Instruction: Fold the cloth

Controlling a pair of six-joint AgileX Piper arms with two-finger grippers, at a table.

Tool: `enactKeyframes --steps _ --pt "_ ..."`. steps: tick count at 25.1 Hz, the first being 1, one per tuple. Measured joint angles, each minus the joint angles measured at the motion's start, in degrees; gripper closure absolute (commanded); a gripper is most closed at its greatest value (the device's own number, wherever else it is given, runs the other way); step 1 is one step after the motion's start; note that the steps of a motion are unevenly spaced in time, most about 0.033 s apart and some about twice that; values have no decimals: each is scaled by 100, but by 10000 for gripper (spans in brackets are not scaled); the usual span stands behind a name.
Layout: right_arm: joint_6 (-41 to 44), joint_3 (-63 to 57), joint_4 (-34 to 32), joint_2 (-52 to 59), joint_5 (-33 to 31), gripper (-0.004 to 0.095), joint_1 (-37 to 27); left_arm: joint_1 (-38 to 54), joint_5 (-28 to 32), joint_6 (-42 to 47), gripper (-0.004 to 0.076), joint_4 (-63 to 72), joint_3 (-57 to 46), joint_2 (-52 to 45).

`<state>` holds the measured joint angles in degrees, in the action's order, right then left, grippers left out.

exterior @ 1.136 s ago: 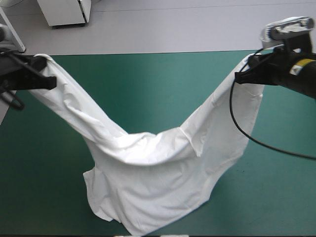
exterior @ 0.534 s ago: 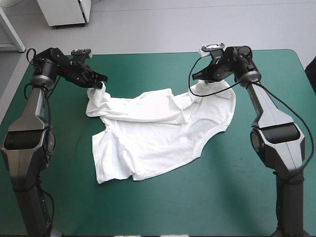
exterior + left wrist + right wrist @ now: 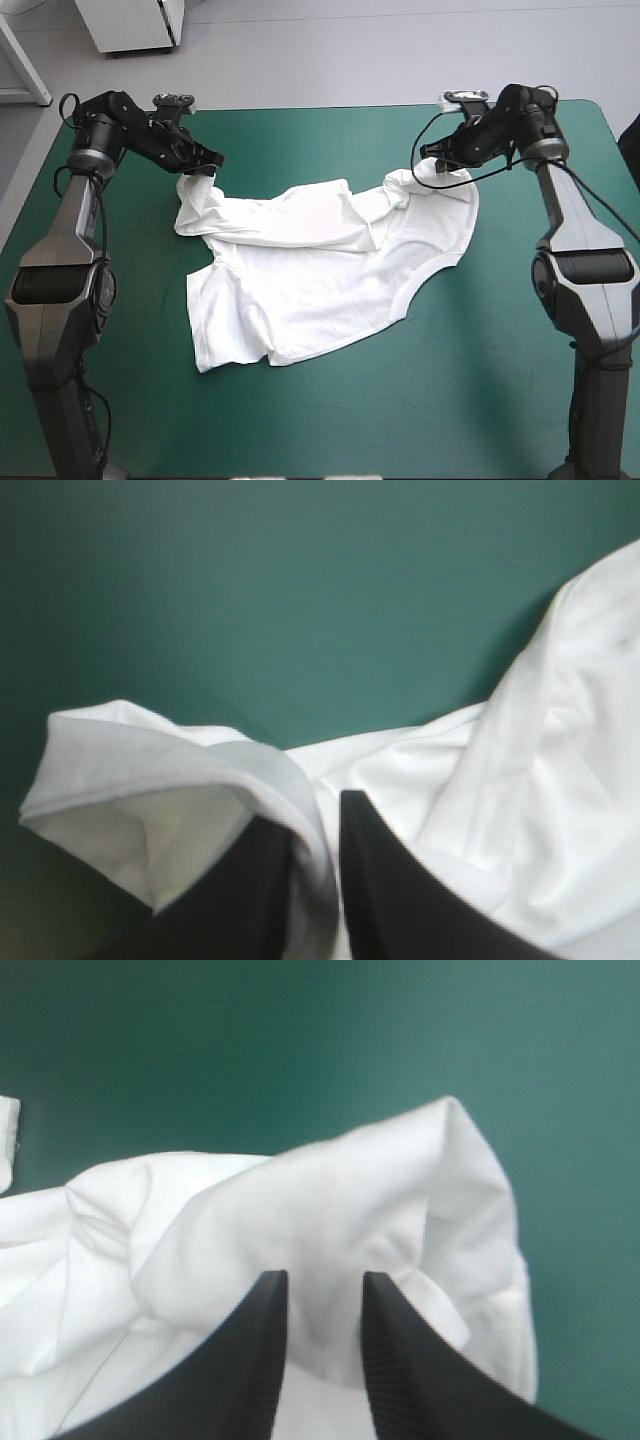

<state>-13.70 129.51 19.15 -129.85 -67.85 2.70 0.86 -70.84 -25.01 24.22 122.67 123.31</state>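
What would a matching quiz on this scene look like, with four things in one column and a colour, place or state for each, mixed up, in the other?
Column one:
1 left gripper
2 right gripper
3 T-shirt
4 table cover

Column two:
a teal-green
b white, lying rumpled mid-table
c letting go of the T-shirt's end toward the table's right edge
d letting go of the T-shirt's end toward the table's left edge

Pairs: 1-d, 2-c, 3-b, 4-a

No legible text or markings
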Motion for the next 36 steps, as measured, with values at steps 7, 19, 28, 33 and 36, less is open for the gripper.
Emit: enactKeyframes --steps 7,19,28,33,36 --pt "-484 -481 1012 1185 -223 350 -1139 -5 -26 -117 315 48 -550 -1151" --pt "-835 -3815 644 4457 -74 352 -1433 -49 -111 5 315 -523 -3799 -4894" --pt "-747 -5156 -18 5530 249 353 -1116 -916 17 66 315 -1146 -5500 -5208" --pt "-340 -5631 -925 5793 262 354 -188 -979 191 87 315 -1338 -5558 -5041" --pt "-98 -5736 -1318 5838 256 354 370 -979 340 112 315 -1469 -5558 -4826"
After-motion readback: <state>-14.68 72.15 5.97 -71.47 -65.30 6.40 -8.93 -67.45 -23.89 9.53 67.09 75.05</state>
